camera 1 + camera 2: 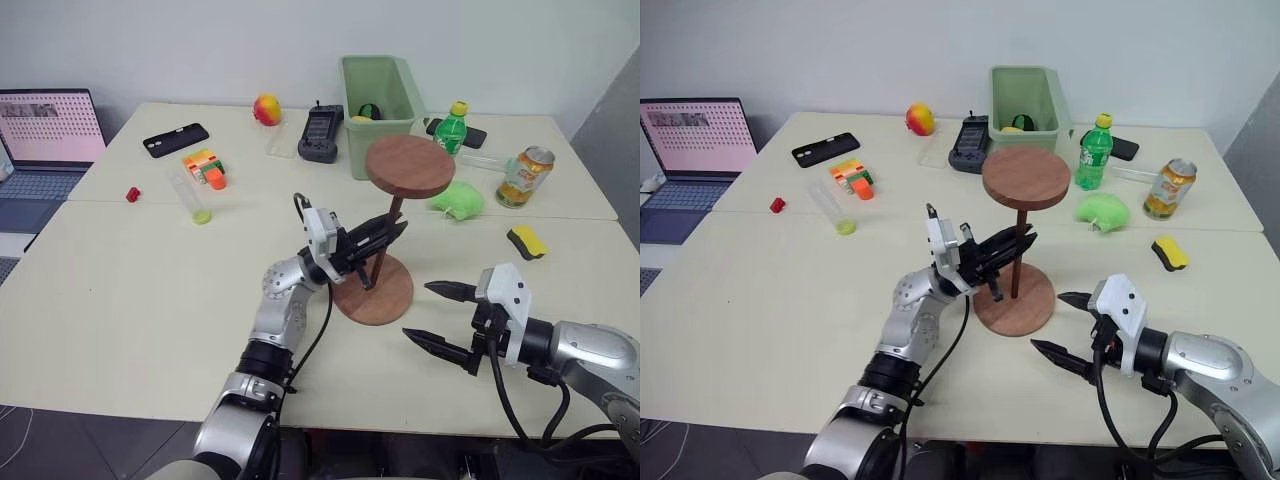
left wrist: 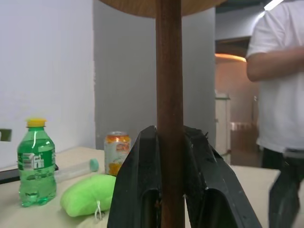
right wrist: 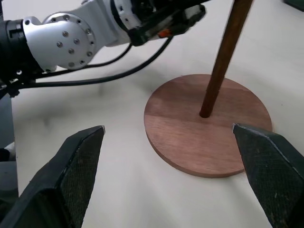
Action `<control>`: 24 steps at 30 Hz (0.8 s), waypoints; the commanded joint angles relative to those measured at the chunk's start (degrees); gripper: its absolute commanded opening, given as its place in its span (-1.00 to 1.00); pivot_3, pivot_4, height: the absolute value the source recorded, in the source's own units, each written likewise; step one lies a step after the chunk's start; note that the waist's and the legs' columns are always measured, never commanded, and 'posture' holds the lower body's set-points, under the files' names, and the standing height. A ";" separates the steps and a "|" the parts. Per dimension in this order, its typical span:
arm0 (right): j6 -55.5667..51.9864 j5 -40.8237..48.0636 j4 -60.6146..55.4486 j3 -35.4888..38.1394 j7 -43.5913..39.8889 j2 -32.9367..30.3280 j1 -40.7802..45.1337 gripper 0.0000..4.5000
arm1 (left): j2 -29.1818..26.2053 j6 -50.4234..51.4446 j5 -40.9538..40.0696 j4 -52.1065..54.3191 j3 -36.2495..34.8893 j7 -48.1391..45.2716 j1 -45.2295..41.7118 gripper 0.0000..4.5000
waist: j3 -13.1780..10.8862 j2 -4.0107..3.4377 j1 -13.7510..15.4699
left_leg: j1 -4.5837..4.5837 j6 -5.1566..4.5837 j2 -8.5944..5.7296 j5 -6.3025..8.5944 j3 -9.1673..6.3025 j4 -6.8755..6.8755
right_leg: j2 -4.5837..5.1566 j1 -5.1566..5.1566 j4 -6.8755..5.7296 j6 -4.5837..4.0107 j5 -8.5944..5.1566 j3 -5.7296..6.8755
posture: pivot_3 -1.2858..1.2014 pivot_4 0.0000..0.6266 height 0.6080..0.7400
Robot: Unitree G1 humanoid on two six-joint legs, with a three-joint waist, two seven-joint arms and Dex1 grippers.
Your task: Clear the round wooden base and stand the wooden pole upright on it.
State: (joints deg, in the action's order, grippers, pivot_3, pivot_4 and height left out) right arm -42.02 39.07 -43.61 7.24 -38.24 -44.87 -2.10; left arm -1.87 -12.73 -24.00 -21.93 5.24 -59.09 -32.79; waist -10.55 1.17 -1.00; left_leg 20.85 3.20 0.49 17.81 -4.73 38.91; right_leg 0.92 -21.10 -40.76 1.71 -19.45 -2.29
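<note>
The round wooden base (image 1: 350, 301) lies flat on the table's near middle. The wooden pole (image 1: 393, 212) stands upright from the base's centre hole, its fixed disc (image 1: 410, 166) on top. My left gripper (image 1: 385, 238) is shut on the pole's shaft, reaching in from the left; in the left wrist view its fingers (image 2: 137, 180) clamp the pole (image 2: 169, 95). My right gripper (image 1: 418, 311) hovers open just right of the base, holding nothing. The right wrist view has its fingers (image 3: 71, 171) spread wide before the base (image 3: 190, 142).
Behind the pole are a green bin (image 1: 378, 95), a green bottle (image 1: 452, 128), a can (image 1: 524, 177) and a green soft toy (image 1: 458, 198). A yellow sponge (image 1: 526, 242) lies at right. A laptop (image 1: 45, 150), phone (image 1: 176, 139) and tube (image 1: 192, 196) are far left. A person (image 2: 280, 95) stands beyond the table.
</note>
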 commanded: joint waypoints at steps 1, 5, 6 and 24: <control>-0.54 1.99 -0.92 1.62 0.86 0.46 1.22 1.00 | -2.95 5.93 2.91 -1.51 0.73 2.08 1.47 -0.88 | 0.12 0.03 -0.23 | -0.02 0.00 0.00 0.00 -0.01 0.00 | -0.01 0.02 0.00 0.00 0.00 0.00 | 0.03 -0.52 1.00; -1.11 2.47 -1.13 1.64 1.33 0.55 1.58 1.00 | -4.38 8.85 3.86 -0.38 1.73 3.18 2.13 -0.88 | 0.49 0.11 -0.60 | -0.03 0.00 0.00 0.00 -0.05 0.00 | -0.01 0.05 0.00 0.00 0.00 0.02 | 0.03 -0.52 1.00; -1.20 2.55 -1.08 1.65 1.46 0.54 1.64 1.00 | -4.88 9.17 4.47 -0.38 2.23 3.35 2.50 -0.88 | 0.54 0.12 -0.63 | -0.04 0.00 0.01 0.00 -0.05 0.00 | -0.02 0.05 0.00 0.00 0.00 0.02 | 0.03 -0.52 1.00; -1.52 3.34 -1.27 1.38 3.30 0.88 1.88 1.00 | -10.37 6.44 7.95 -10.84 4.60 3.46 3.76 -0.88 | 2.28 0.18 -0.68 | -1.43 -0.04 0.06 0.03 -0.11 -0.94 | -0.30 1.86 1.46 0.06 0.04 0.08 | 0.03 -0.52 1.00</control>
State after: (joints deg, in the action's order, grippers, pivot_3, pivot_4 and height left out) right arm -43.85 41.64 -43.61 7.70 -35.43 -44.40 -0.99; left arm -8.74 -8.69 -22.89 -22.51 8.96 -57.06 -32.22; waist -8.27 1.35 -1.67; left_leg 19.35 3.16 0.57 17.84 -4.85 37.96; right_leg 0.60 -19.15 -39.23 1.77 -19.39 -2.19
